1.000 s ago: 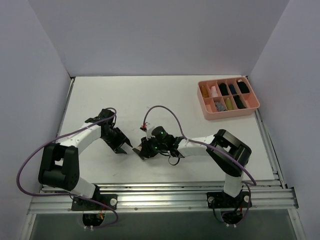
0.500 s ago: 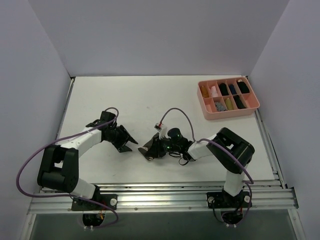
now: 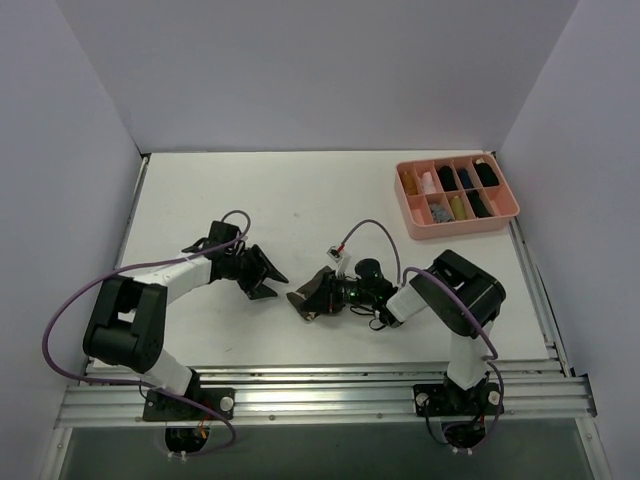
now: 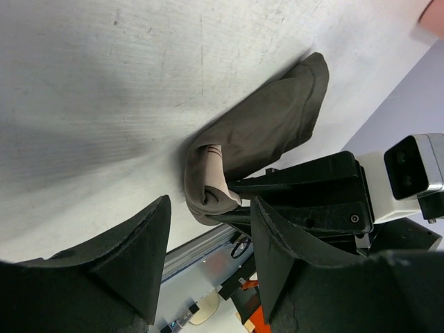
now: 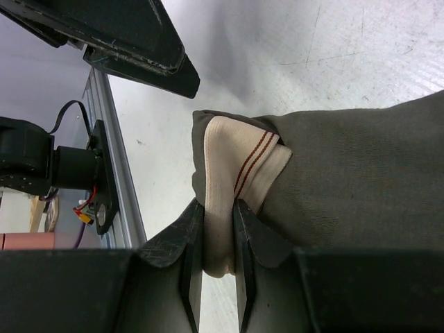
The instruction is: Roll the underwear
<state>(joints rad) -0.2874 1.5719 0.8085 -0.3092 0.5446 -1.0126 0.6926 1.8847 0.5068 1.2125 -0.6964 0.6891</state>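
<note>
The underwear (image 3: 322, 288) is a small olive-brown cloth with a beige waistband, lying on the white table between the two arms. My right gripper (image 3: 308, 302) is shut on the folded beige waistband (image 5: 239, 166); its fingers (image 5: 193, 225) pinch it from both sides, with the olive cloth (image 5: 361, 180) spreading to the right. My left gripper (image 3: 264, 281) is open and empty just left of the cloth. In the left wrist view the underwear (image 4: 267, 128) lies ahead of the open left gripper (image 4: 208, 257), its rolled waistband end (image 4: 210, 182) held by the right gripper's dark fingers.
A pink compartment tray (image 3: 412, 222) with small rolled bundles stands at the back right. The aluminium rail (image 3: 320, 385) runs along the table's near edge. The left gripper's dark finger (image 5: 139, 41) shows at the top left of the right wrist view.
My right gripper has drawn back to the right with the underwear's waistband in it. My left gripper has opened and shifted right and slightly back, now apart from the cloth.
</note>
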